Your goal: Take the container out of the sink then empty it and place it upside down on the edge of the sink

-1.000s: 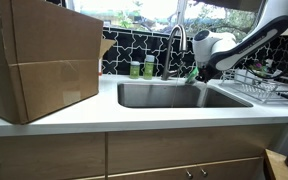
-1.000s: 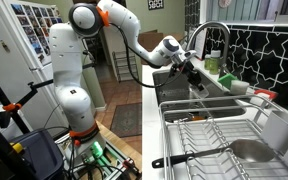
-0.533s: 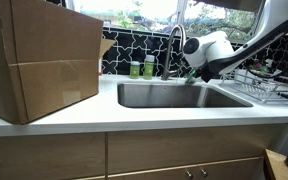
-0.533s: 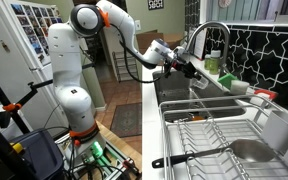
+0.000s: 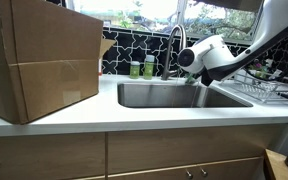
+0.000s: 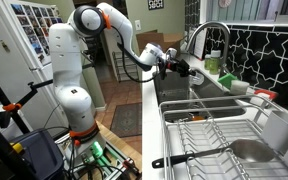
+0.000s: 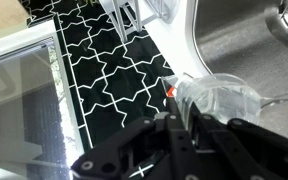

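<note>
Gripper [image 7: 199, 118] closed on the container [image 7: 224, 98]: in the wrist view the dark fingers [image 7: 174, 128] pinch one end of the small translucent whitish cup, which juts out past them, held in the air above the sink [image 5: 134, 95]; which way its mouth faces cannot be told. A small red spot [image 7: 171, 92] shows where cup meets finger; what it is cannot be made out. In both exterior views the gripper hangs over the basin, toward its back edge and just beside the tall curved faucet [image 5: 175, 45]; the cup itself can be made out at the fingertips in the second. Behind the cup in the wrist view lies the black backsplash [image 7: 104, 90] with its irregular white lines, a window pane [image 7: 19, 100] along one side of it, and the steel of the sink at the upper right. The arm [image 6: 119, 25], white with orange joints, reaches over the basin from a stand beyond one end of the sink. Two green bottles [image 5: 136, 69] stand on the white countertop [image 5: 84, 115] at the sink's back edge, beside the faucet. A wire dish rack [image 6: 214, 135] sits next to the sink, on the side away from a large cardboard box [image 5: 39, 60], which fills the countertop's opposite end. Wooden cabinet fronts [image 5: 164, 155] run below the countertop's front edge.
</note>
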Controlling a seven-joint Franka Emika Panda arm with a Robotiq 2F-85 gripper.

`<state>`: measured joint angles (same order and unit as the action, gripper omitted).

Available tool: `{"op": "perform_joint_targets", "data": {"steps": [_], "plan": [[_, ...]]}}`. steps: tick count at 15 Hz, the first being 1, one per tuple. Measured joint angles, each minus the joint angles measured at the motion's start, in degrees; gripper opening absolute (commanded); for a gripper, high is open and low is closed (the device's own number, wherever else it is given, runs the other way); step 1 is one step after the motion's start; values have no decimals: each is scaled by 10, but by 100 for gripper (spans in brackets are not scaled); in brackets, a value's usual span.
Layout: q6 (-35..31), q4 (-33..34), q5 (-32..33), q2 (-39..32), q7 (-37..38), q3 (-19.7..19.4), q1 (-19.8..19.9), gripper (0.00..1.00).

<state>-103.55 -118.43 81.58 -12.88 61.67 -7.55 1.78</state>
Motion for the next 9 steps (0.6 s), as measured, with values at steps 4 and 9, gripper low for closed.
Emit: {"op": "perform_joint_targets", "data": {"steps": [4,9], "plan": [[3,0,3,0,-1,5,2,3],[121,-2,62,-14,-5,38,-18,3]]}}
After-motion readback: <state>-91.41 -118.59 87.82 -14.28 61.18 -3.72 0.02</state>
